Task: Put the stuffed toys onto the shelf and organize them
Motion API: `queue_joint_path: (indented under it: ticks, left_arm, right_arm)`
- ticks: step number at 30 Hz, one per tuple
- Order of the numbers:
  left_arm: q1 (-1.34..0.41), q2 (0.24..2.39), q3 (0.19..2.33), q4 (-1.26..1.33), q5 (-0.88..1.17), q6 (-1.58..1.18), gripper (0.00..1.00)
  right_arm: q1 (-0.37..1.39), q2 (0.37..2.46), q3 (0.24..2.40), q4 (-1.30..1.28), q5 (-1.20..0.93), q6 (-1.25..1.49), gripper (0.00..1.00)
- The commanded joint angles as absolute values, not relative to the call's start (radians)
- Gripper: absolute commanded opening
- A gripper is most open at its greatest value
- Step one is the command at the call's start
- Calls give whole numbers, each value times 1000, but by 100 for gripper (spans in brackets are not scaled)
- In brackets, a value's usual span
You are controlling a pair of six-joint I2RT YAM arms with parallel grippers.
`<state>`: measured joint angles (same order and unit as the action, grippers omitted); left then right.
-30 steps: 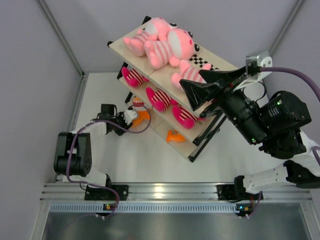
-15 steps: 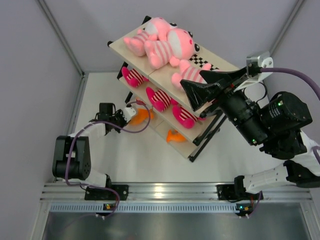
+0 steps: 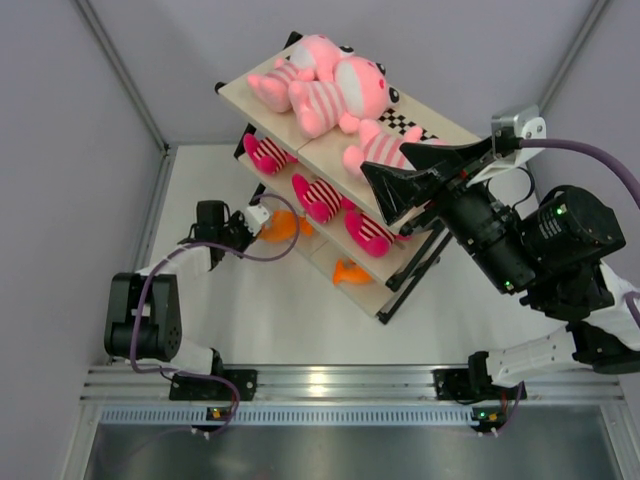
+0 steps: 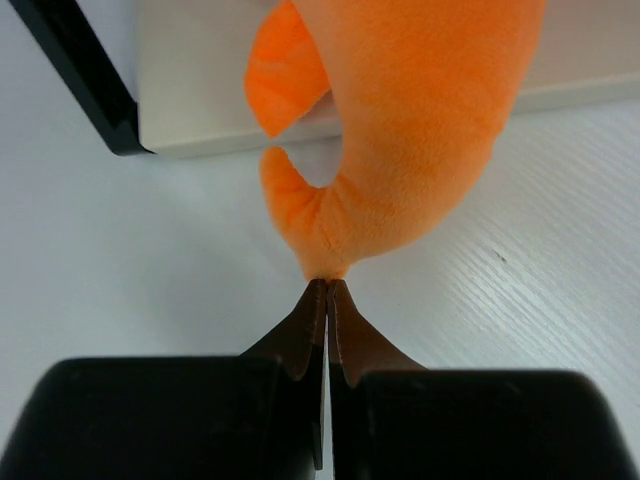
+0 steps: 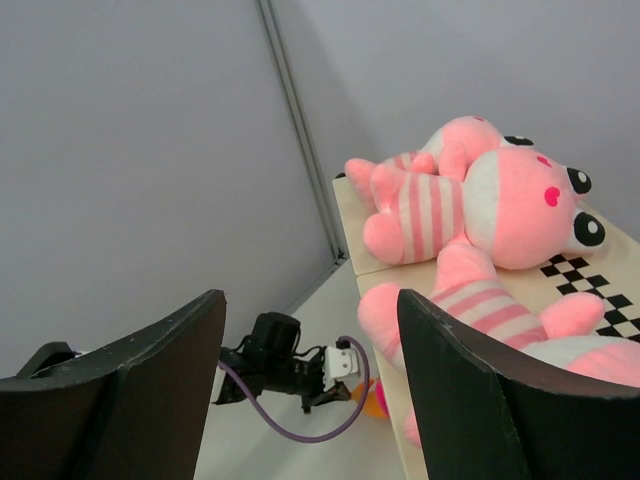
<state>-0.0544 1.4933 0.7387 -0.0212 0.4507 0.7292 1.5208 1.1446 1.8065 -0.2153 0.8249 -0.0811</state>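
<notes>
Light: bright, even and diffuse, from overhead.
Shadows: soft and faint, under the shelf [image 3: 325, 150].
Glare: one bright patch on the aluminium rail [image 3: 318, 382].
Focus: overhead view sharp; left wrist close-up crisp on the orange plush toy [image 4: 420, 130], nap visible.
Motion blur: none.

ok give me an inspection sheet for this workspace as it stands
surface: white table, with the shelf standing on it at an angle
job's things: shelf; pale-pink toys piled on the top board; hot-pink striped toys on the middle board; orange toy at the lowest board's edge; second orange toy on the lowest board
clutter: nothing seen
grippers: left gripper shut, pinching the orange toy's tip; right gripper open and empty, raised beside the top board
cables: purple cable loops at the left wrist; another purple cable at the right wrist
surroundings: grey walls; metal rail at the near edge
</notes>
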Motion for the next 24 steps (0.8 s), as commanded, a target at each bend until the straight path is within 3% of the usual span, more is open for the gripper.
queue_joint_path:
  ticks: [1,20,24]
  left_arm:
    - [-61,1445,759,153,463,643,0]
    - [-141,1581,827,259,445,526,0]
    - [-143,1586,845,258,362,523,11]
  right_arm:
    - [1542,1141,1830,-166,844,-103,70]
    - [1549,1147,1841,-163,951,-133,70]
    - [1551,1147,1871,-233,1092,-106,71]
